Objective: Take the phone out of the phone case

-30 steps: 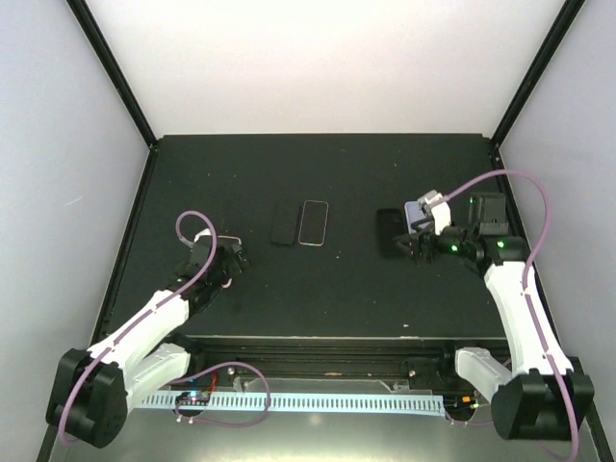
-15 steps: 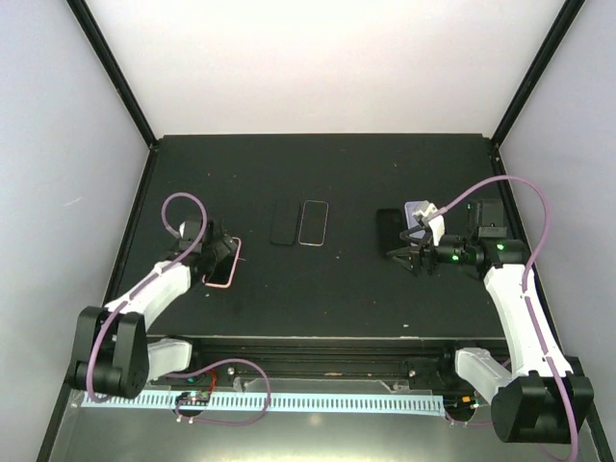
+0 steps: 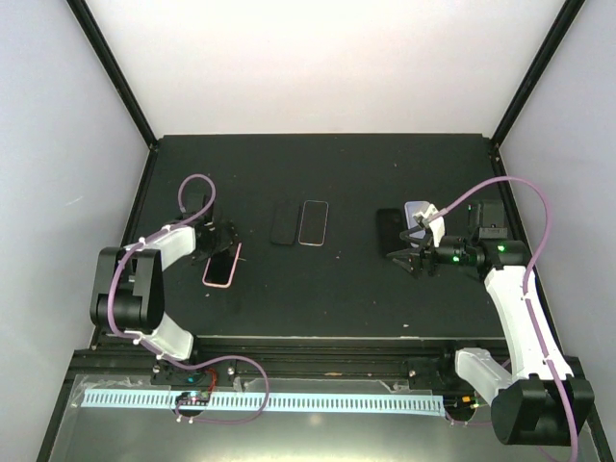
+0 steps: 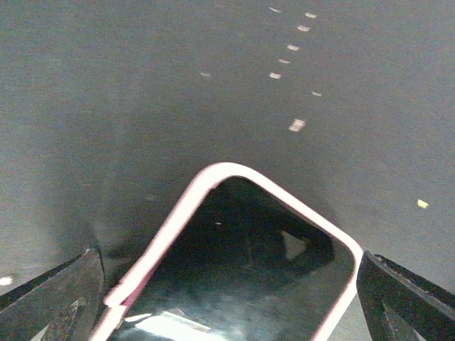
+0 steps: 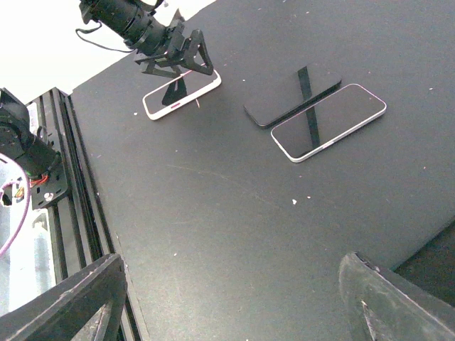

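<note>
A phone in a pink case (image 3: 222, 266) lies flat at the left of the black table (image 3: 327, 289). My left gripper (image 3: 221, 241) hovers at its far end. In the left wrist view the pink-cased phone (image 4: 242, 270) shows one rounded end between my wide-open left gripper (image 4: 231, 305), and neither of its fingers (image 4: 57, 302) touches it. My right gripper (image 3: 402, 258) is open over bare table at the right. Its wrist view shows the right gripper (image 5: 234, 305) with nothing between the fingers, and the pink-cased phone (image 5: 181, 94) far off under the left gripper (image 5: 174, 57).
A black phone (image 3: 282, 224) and a white-edged phone (image 3: 313, 223) lie side by side mid-table. A flat black item (image 3: 388, 229) and a pale lilac item (image 3: 418, 209) lie just behind the right gripper. The table's front rail (image 3: 318, 346) runs along the near edge.
The left arm has folded back to the left and its gripper has shifted to the far end of the pink-cased phone, which now lies mostly uncovered. The right gripper turned leftward and opened slightly.
</note>
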Tool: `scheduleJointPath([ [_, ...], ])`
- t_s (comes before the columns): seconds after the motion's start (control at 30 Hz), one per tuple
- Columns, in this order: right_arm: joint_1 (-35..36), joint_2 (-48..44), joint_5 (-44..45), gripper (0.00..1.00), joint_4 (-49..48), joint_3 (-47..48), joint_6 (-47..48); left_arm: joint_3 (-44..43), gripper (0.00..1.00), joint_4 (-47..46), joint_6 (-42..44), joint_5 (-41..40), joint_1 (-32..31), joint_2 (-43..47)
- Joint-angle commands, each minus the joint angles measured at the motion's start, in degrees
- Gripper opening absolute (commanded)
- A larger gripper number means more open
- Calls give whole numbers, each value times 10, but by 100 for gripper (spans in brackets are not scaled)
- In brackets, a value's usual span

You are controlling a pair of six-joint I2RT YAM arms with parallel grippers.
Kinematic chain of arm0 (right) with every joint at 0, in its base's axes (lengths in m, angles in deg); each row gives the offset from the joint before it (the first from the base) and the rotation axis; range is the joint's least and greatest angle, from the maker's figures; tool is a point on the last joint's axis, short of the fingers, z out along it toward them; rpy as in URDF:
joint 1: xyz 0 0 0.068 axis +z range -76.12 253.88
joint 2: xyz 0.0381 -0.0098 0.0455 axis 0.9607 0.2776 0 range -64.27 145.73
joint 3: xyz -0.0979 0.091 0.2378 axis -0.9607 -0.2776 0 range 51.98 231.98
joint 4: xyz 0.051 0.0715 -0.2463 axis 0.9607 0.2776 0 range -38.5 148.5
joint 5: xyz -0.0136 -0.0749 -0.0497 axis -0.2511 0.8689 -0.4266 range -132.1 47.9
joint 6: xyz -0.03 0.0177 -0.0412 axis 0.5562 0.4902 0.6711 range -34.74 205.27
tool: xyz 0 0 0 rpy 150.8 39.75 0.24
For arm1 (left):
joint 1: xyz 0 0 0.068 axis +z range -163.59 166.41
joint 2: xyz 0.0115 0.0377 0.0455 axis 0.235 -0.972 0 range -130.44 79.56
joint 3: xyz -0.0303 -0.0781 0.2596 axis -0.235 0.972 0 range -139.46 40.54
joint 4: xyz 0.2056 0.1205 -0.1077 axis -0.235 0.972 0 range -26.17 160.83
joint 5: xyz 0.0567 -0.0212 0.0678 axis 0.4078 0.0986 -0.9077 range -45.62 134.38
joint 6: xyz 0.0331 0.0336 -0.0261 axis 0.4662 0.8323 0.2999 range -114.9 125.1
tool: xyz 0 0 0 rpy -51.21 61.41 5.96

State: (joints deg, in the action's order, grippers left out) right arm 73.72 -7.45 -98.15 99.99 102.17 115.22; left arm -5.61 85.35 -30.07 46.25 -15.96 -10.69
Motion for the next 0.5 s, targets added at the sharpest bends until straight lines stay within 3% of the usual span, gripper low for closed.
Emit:
scheduleJointPath([
  [0.0, -3, -7, 3, 83, -8, 3, 12, 19, 99, 21, 32, 88, -9, 0],
  [0.27, -3, -6, 7, 84, -9, 3, 10, 39, 99, 55, 43, 109, -70, 46],
  [0.47, -3, -9, 8, 84, -7, 2, 11, -3, 99, 131, 91, 30, -138, 53],
])
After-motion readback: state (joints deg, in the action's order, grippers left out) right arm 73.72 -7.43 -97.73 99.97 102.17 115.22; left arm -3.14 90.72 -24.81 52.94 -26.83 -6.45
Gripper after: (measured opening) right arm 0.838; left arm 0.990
